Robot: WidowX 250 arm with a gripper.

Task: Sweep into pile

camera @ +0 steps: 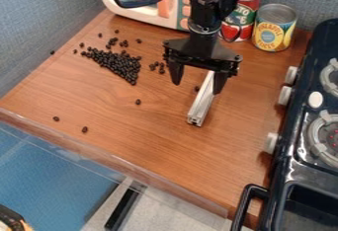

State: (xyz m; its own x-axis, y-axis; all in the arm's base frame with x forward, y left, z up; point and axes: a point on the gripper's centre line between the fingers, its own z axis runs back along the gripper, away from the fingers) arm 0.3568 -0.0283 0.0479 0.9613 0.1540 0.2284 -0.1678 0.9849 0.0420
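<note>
The black gripper (196, 88) hangs over the upper middle of the wooden counter, its two fingers spread wide. A silver metal bar (201, 105) slants below it, close to the right finger, its upper end partly hidden behind the gripper. I cannot tell whether finger and bar touch. Left of the gripper, dark beans (119, 64) form a rough wedge-shaped cluster. A small group of beans (157, 67) sits between the cluster and the left finger. Single beans are scattered: one bean (138, 101) below the cluster, another bean (84, 129) near the front left edge.
Behind the gripper stand a toy microwave (177, 8), a red can (245, 8) and a yellow can (273, 27). A dark toy stove (290, 151) with knobs borders the right side. The counter's front edge (132, 161) runs diagonally, with a wall at the left.
</note>
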